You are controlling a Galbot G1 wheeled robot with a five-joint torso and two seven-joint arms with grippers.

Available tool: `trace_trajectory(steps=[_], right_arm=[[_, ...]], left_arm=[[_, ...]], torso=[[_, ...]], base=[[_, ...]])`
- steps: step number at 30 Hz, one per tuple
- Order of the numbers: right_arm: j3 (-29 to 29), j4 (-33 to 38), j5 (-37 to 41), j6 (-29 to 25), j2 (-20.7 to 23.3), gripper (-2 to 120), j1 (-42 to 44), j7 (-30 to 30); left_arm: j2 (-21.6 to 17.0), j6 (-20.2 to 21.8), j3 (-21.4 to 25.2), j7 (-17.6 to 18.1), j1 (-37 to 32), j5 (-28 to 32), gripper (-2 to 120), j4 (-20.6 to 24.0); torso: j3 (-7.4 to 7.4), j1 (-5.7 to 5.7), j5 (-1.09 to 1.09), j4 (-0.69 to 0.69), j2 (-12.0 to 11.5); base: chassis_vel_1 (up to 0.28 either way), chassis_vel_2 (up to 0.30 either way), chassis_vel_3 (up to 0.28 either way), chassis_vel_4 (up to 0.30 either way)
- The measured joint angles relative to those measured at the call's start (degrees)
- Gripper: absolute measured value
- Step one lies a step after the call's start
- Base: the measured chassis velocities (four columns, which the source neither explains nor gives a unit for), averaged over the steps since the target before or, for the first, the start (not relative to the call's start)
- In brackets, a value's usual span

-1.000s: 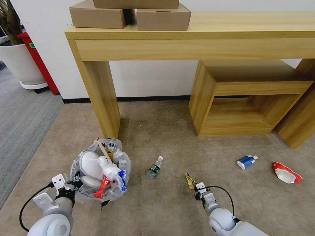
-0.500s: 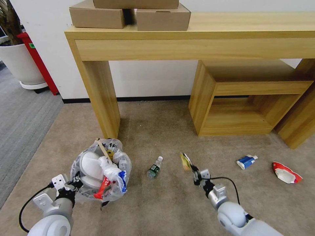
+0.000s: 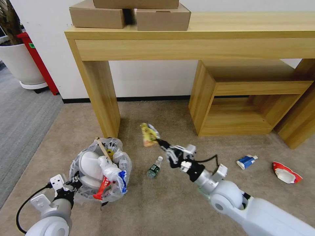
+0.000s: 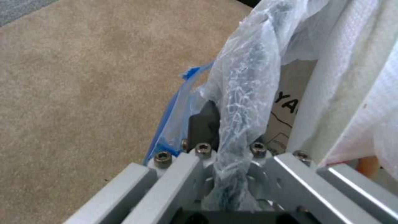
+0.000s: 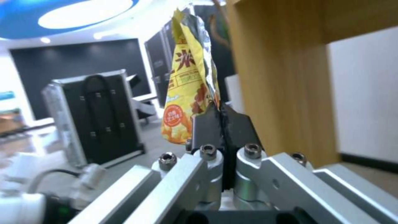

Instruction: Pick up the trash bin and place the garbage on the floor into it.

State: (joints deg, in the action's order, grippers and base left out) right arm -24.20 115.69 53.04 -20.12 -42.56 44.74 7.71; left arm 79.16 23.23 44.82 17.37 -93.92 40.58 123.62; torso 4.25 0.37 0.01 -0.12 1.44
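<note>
The trash bin [image 3: 98,170] sits at lower left on the beige floor [image 3: 170,209], lined with a crinkly clear bag [image 4: 244,87] and stuffed with white slippers, a wooden stick and red paper. My left gripper [image 3: 73,184] is shut on the bin's bagged rim. My right gripper [image 3: 161,143] is raised above the carpet, shut on a yellow snack wrapper [image 3: 148,134], seen close in the right wrist view as a yellow wrapper [image 5: 188,90] pinched between the black pads [image 5: 207,127]. A small plastic bottle [image 3: 155,167], a blue-white tube [image 3: 246,161] and a red-white wrapper [image 3: 286,173] lie on the carpet.
A wooden table's leg [image 3: 100,95] stands just behind the bin, with cardboard boxes [image 3: 131,13] on top. A low wooden shelf unit [image 3: 246,98] sits to the right. A white plant pot [image 3: 21,65] and grey striped carpet [image 3: 23,121] lie at far left.
My right arm has lifted the yellow wrapper off the carpet and swung it up and leftward toward the bin. The left gripper and the bin have stayed put.
</note>
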Motion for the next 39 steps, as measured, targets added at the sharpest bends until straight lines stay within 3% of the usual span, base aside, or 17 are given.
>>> trace_trajectory(steps=[3, 7, 10, 18, 23, 26, 35, 39], right_arm=[[-7.78, 2.04, 2.87, 3.40, -0.15, 0, -6.02, -5.67], [-13.43, 2.11, 3.36, 5.13, -0.79, 0, -9.80, -8.75], [-20.03, 1.31, 4.01, 7.72, -3.03, 0, -14.46, -13.42], [-26.49, -2.14, 3.17, 12.18, -7.10, 0, -18.27, -20.99], [-28.88, -3.63, 2.63, 13.79, -9.25, 0, -20.56, -22.15], [-32.48, -5.19, 2.99, 14.47, -12.75, 0, -24.97, -23.30], [-35.59, -6.13, 4.50, 18.01, -16.02, 0, -29.51, -28.39], [-36.91, -7.20, 5.69, 21.21, -20.17, 0, -32.38, -32.56]], left_arm=[[0.44, 0.27, -0.05, 0.09, 0.08, -0.21, 0, 0.41], [0.97, 0.50, -0.20, 0.18, 0.18, -0.44, 0, 0.77], [1.60, 0.62, -0.35, 0.18, 0.15, -0.90, 0, 1.29], [2.09, 0.64, 0.08, 0.18, -0.10, -1.01, 0, 2.32], [2.59, 0.63, 0.35, 0.14, -0.73, -1.26, 0, 3.08], [3.25, 0.38, 1.05, 0.07, -1.76, -1.60, 0, 4.31], [3.35, 0.24, 1.48, 0.05, -2.40, -1.61, 0, 5.40], [3.46, 0.10, 1.45, -0.07, -3.05, -1.82, 0, 6.23]], torso=[[0.00, 0.00, 0.00, 0.01, 0.00], [0.00, 0.00, -0.01, 0.00, 0.00], [0.00, 0.00, -0.01, 0.00, 0.00], [0.00, 0.00, 0.00, 0.00, 0.00], [0.00, 0.00, -0.01, -0.01, 0.00], [0.00, 0.00, -0.01, 0.01, 0.00], [0.00, 0.00, -0.01, 0.00, 0.00], [0.00, 0.00, -0.01, 0.00, 0.00]], base=[[0.000, 0.000, 0.000, 0.000], [0.000, 0.000, 0.000, 0.000], [0.000, 0.000, 0.000, 0.000], [0.000, 0.000, 0.000, 0.000], [0.000, 0.000, 0.000, 0.000], [0.000, 0.000, 0.000, 0.000], [0.000, 0.000, 0.000, 0.000], [0.000, 0.000, 0.000, 0.000]])
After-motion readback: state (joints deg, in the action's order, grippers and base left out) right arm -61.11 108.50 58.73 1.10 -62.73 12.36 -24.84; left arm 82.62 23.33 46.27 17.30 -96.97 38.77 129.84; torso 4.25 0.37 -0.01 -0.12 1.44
